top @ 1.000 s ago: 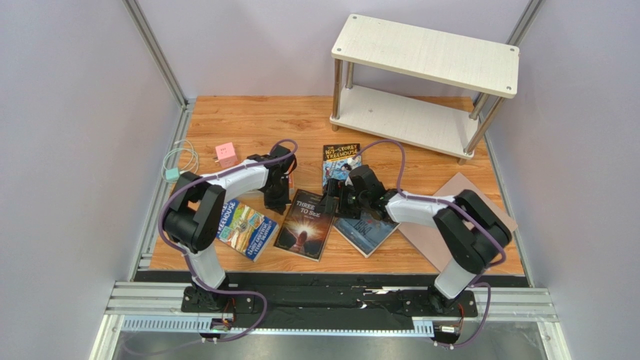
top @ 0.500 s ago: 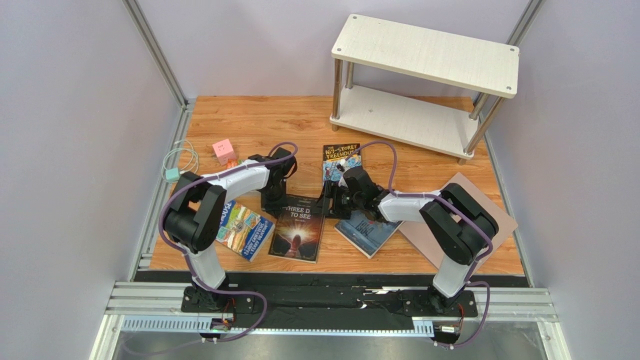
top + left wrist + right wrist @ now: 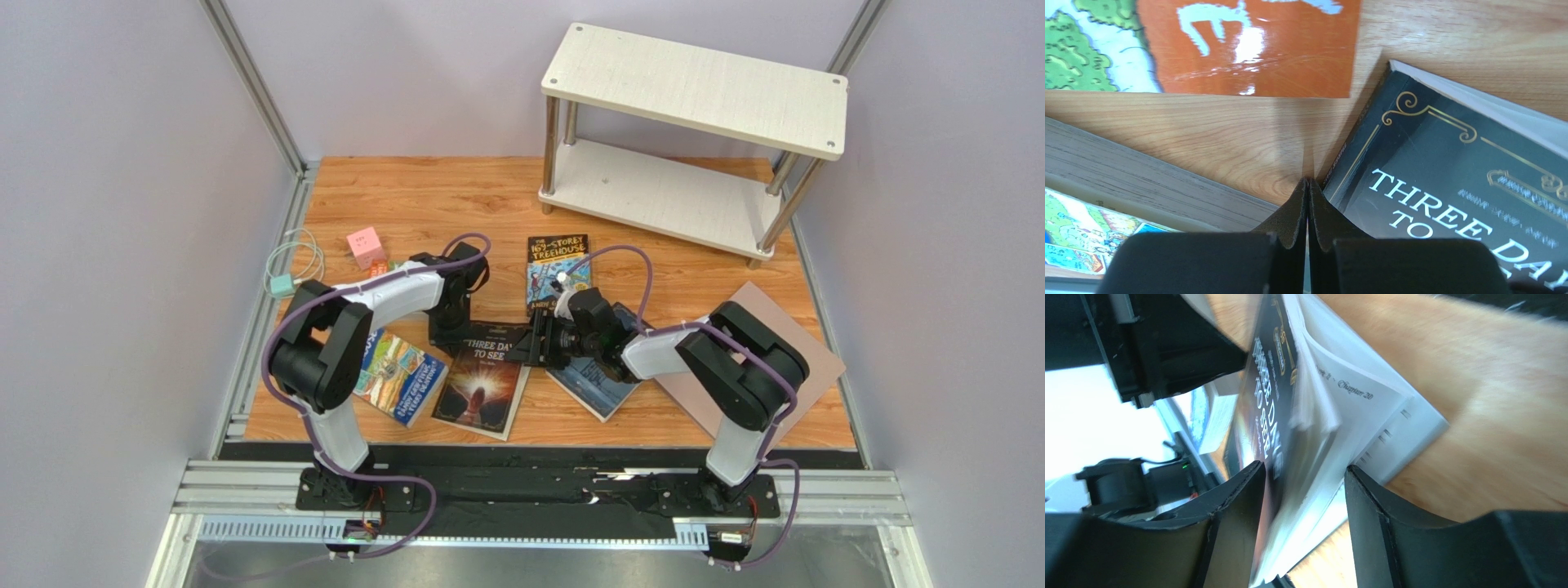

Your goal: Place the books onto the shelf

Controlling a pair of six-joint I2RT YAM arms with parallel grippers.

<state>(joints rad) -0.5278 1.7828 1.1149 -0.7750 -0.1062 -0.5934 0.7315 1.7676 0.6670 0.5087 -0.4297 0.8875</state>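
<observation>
The shelf (image 3: pixel 693 88) stands at the back right with both boards bare. A dark brown book (image 3: pixel 481 382) lies mid-table. My left gripper (image 3: pixel 450 331) is shut, its tips (image 3: pixel 1308 180) on the wood at that book's (image 3: pixel 1444 177) far left corner. My right gripper (image 3: pixel 541 342) straddles its right edge. In the right wrist view the jaws (image 3: pixel 1304 467) stand apart, open, with the cover (image 3: pixel 1266 398) against one finger and loose fanned pages between. A blue Treehouse book (image 3: pixel 558 263), an orange one (image 3: pixel 399 374) and a dark blue one (image 3: pixel 601 382) lie flat around them.
A brown cardboard sheet (image 3: pixel 767 355) lies at the right under my right arm. A pink cube (image 3: pixel 363 246) and a teal plug with a cable (image 3: pixel 285 284) sit at the left edge. Metal frame posts rise at both back corners.
My right gripper slid left onto the dark brown book's edge and its jaws narrowed round it. The book shifted left and nearer. My left gripper stayed shut at the book's corner.
</observation>
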